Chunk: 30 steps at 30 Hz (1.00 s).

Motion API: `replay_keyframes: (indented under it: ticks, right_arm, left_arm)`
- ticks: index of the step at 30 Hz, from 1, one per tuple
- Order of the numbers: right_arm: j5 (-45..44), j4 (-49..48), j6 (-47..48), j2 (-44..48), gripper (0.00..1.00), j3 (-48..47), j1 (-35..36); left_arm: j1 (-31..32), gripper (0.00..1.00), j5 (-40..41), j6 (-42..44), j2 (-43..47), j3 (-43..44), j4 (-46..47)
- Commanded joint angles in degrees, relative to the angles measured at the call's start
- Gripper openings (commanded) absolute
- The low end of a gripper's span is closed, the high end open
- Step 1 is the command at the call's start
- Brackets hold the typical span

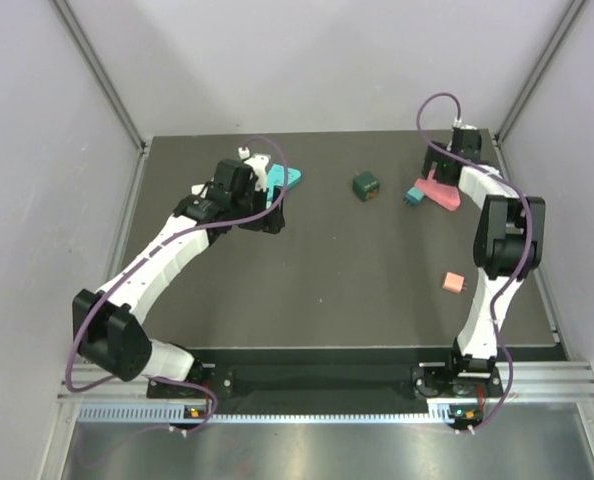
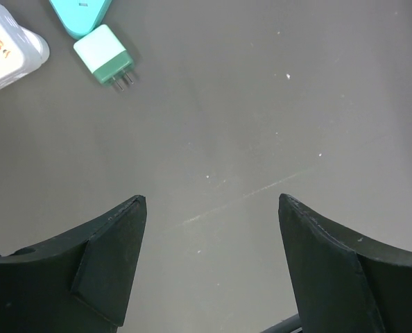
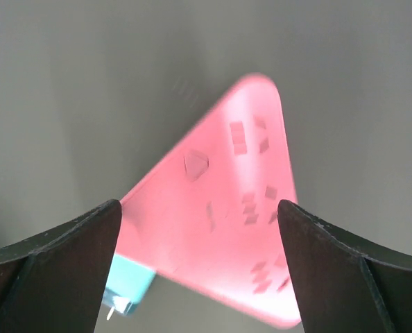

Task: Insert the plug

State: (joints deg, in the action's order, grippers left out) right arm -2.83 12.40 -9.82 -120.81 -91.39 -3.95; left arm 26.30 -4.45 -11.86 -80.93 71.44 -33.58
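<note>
My left gripper (image 1: 270, 218) (image 2: 211, 200) is open and empty over bare table. A white-and-green plug (image 2: 103, 59) lies on its side ahead of it, beside a teal socket block (image 2: 81, 12) (image 1: 288, 178). My right gripper (image 1: 440, 168) (image 3: 198, 203) is open and hovers over a pink triangular socket block (image 3: 227, 222) (image 1: 441, 196), its jaws on either side and not touching it. A teal plug (image 3: 126, 288) (image 1: 414, 196) lies against the pink block's edge.
A dark green cube adapter (image 1: 367, 185) sits at the middle back. A salmon plug (image 1: 454, 283) lies at the right near my right arm. A white object (image 2: 8, 48) with a printed label lies beside the teal block. Walls enclose the table.
</note>
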Motion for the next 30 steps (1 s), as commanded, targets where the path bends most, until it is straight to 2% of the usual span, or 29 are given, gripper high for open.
replay_keyframes:
  ticks: [1,5,8,11,16,19,27,30]
  right_arm:
    - [-0.42,6.15,-2.37,6.27,0.92,7.61,3.06]
    - [-1.65,2.81,-8.36,12.87,0.91,20.43,7.54]
    - [-0.25,0.09,-12.84,16.65,0.89,26.07,10.7]
    - [-0.95,1.38,-15.22,19.38,0.88,27.15,14.66]
    - [-2.26,4.03,-14.53,22.73,0.88,23.38,19.15]
    - [-1.48,1.76,-9.7,21.77,0.9,19.77,20.73]
    - [-0.86,-0.36,6.54,11.76,0.95,7.91,21.79]
    - [4.57,-1.24,12.52,8.16,0.95,4.74,21.79]
  left_arm:
    - [0.41,0.81,0.4,-0.01,4.63,-0.24,0.8]
    - [0.41,0.81,0.49,-0.27,6.74,-1.39,-0.34]
    - [0.59,0.8,-0.03,-0.45,8.14,-2.09,-1.22]
    - [0.68,0.8,-0.47,-0.88,9.64,-3.06,-1.31]
    - [0.68,0.8,-3.79,-2.64,10.96,-4.2,-0.08]
    - [0.68,0.8,-6.44,-4.05,10.44,-4.29,1.24]
    - [0.68,0.8,-3.56,-7.03,9.21,-4.2,3.26]
    - [0.15,0.8,-3.02,-8.0,9.38,-3.94,3.79]
